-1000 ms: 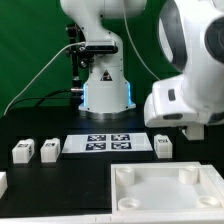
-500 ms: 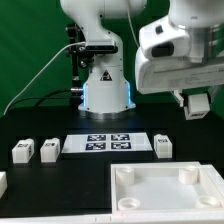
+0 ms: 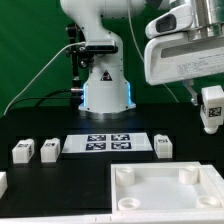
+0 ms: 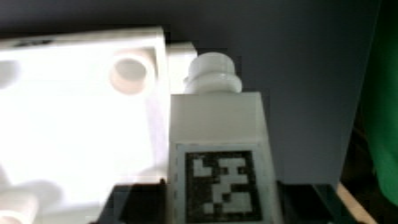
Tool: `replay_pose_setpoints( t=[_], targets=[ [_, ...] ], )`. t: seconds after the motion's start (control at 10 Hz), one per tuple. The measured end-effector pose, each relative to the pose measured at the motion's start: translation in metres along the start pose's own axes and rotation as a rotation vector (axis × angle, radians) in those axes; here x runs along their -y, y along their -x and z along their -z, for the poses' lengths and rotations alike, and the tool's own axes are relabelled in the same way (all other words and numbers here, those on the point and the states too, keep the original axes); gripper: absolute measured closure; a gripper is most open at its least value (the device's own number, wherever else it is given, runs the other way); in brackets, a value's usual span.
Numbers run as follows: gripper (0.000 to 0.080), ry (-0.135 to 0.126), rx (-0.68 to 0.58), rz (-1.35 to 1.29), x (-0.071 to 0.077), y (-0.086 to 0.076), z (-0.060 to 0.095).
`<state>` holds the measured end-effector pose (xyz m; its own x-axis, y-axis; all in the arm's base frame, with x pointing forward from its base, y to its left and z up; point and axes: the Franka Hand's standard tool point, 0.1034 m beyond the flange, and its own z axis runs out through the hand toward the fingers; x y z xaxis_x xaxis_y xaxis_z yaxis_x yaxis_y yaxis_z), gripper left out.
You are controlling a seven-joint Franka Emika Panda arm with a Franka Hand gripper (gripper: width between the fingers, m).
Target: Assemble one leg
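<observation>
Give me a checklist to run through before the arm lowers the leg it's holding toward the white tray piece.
1. Is the leg held in the gripper, off the table: ok.
2. Is its peg end pointing away from the gripper: ok.
3. Is the peg end lined up with a corner socket of the tray piece: not ok, the socket sits beside it.
4. Is that corner socket empty: ok.
5. Are the spare legs by the marker board apart from the tray piece: ok.
6. Is the grip firm: cannot tell.

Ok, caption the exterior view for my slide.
Gripper holds one tagged white leg aloft at the exterior view's right; three more legs lie beside the marker board.
</observation>
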<state>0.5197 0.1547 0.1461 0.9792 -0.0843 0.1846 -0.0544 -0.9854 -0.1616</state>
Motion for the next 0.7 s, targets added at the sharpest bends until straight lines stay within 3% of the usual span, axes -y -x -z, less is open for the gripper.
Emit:
replay_pose_setpoints(
  t=[0.2,0.3,0.4,0.7],
  targets=[
    [0.0508,0.008,-0.148,0.045,-0.017,-0.054,0.019],
    [0.0508,-0.01,-0.263,0.066,-0.011,-0.076,0.02],
    [0.0508,-0.013,-0.28,0.078,-0.008,-0.077,0.014],
    [0.0508,-0.014,-0.274,0.075,-0.01,-0.077,0.014]
  ],
)
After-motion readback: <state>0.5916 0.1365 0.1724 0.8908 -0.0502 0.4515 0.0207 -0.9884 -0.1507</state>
